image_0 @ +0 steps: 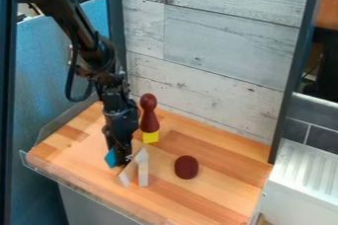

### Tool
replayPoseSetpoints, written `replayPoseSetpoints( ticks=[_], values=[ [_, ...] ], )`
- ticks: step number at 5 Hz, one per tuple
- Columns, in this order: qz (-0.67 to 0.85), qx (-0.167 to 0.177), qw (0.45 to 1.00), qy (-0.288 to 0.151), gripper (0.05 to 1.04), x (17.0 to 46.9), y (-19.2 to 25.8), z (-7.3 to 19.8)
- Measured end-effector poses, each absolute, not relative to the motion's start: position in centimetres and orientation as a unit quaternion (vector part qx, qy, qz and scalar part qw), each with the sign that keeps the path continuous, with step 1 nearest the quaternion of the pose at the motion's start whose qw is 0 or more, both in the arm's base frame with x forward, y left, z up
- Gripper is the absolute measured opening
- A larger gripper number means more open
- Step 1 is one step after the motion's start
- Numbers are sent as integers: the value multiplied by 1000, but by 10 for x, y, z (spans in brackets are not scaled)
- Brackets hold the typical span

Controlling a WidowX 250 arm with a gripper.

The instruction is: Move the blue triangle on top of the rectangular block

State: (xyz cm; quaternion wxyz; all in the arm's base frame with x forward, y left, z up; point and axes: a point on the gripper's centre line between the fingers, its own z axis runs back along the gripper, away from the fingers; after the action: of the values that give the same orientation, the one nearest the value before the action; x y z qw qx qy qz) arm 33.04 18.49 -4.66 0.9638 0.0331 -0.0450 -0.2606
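One blue triangle, low at the left of the board, right up against the black gripper; pinching or spread, can't tell from here! Two pale pieces just right, one upright, one leaning. One yellow block at the foot of one dark red pawn shape, one dark red round farther right. Striped wooden board, whitewashed plank wall behind, white ribbed panel at right.
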Motion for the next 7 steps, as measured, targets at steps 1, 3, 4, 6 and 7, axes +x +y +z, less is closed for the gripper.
replayPoseSetpoints(
  ticks=[1,3,4,6,7],
  values=[
    [-256,6,964,-65,562,331,178,-20],
    [-236,-21,967,-95,562,326,152,15],
    [-157,-35,983,-86,562,321,134,8],
    [5,6,994,-111,562,311,121,-5],
    [35,-1,991,-125,562,310,119,1]
  ],
)
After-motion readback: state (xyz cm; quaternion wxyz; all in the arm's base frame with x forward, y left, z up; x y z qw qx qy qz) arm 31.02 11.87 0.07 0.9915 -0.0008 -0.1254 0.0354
